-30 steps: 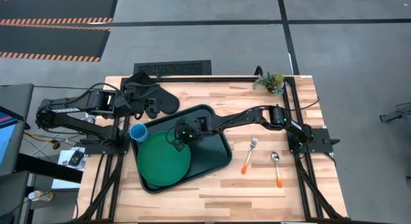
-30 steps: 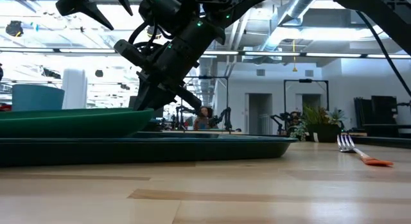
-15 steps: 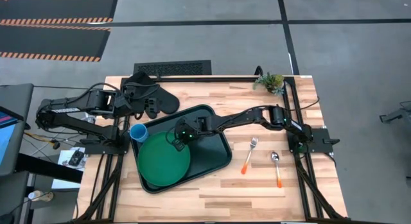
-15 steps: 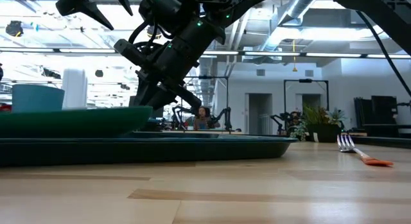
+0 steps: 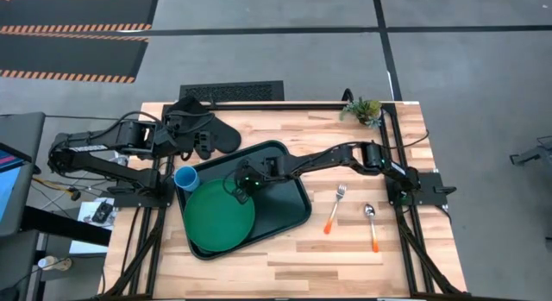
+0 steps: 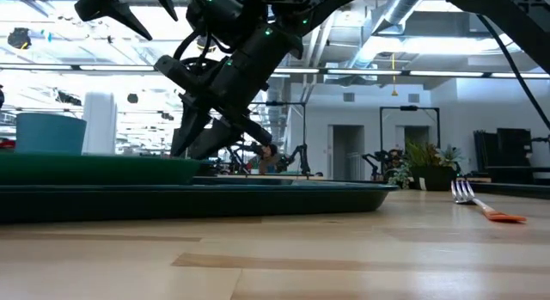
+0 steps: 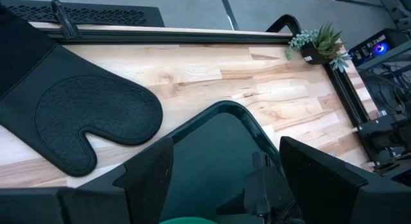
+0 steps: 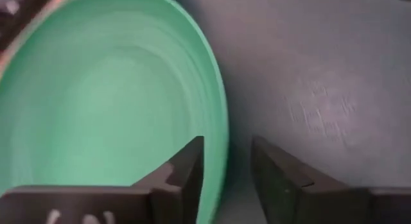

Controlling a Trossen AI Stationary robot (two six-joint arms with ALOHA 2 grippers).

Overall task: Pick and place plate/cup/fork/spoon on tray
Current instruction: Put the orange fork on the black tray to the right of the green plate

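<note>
The green plate (image 5: 220, 215) lies flat in the left part of the dark tray (image 5: 289, 197); it also shows in the low view (image 6: 86, 167). My right gripper (image 5: 237, 187) is open at the plate's far right rim (image 8: 218, 134), one finger over the plate's inside and one outside over the tray. The light-blue cup (image 5: 185, 178) stands in the tray's far left corner. The fork (image 5: 335, 208) and the spoon (image 5: 372, 225) lie on the wood right of the tray. My left gripper (image 5: 200, 139) is open and empty at the far left, by the mitt.
A black oven mitt (image 5: 203, 128) lies at the far left, under my left arm, and also shows in the left wrist view (image 7: 77, 115). A small potted plant (image 5: 362, 109) stands at the far right corner. Bare wood runs along the near edge.
My right gripper has opened and let go of the plate. The plate's rim by the gripper, held a little raised before, has sunk, and the plate now lies flat in the tray.
</note>
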